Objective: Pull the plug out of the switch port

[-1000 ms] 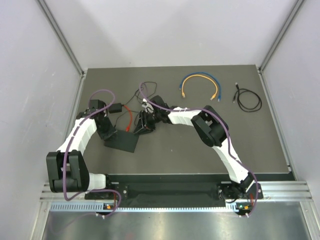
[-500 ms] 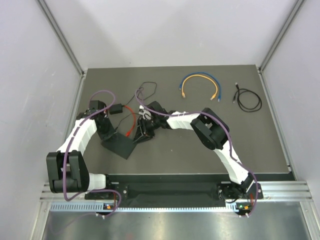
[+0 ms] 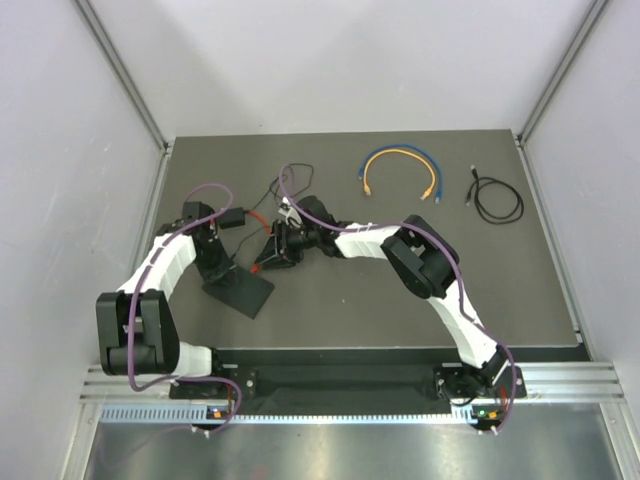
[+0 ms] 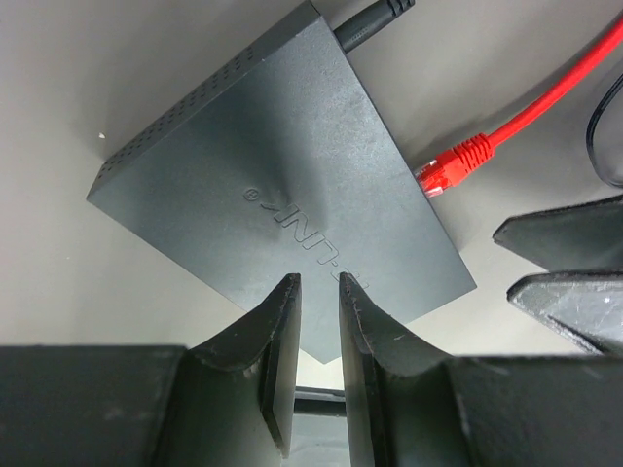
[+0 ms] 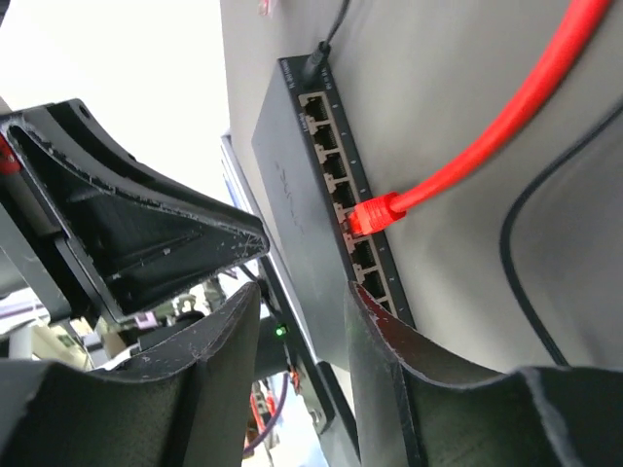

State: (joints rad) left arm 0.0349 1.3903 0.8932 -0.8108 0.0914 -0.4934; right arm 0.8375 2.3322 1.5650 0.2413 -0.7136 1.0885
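Switch (image 3: 240,291) turned since before; red plug (image 5: 375,214) at port, seating unclear

I see the switch (image 3: 242,293), a thin matte-black slab with faint raised lettering on its plain top. It lies flat and skewed on the bench (image 3: 400,300), left of centre. The red plug (image 5: 375,214) has its tip at a middle port; I cannot tell whether it is seated.
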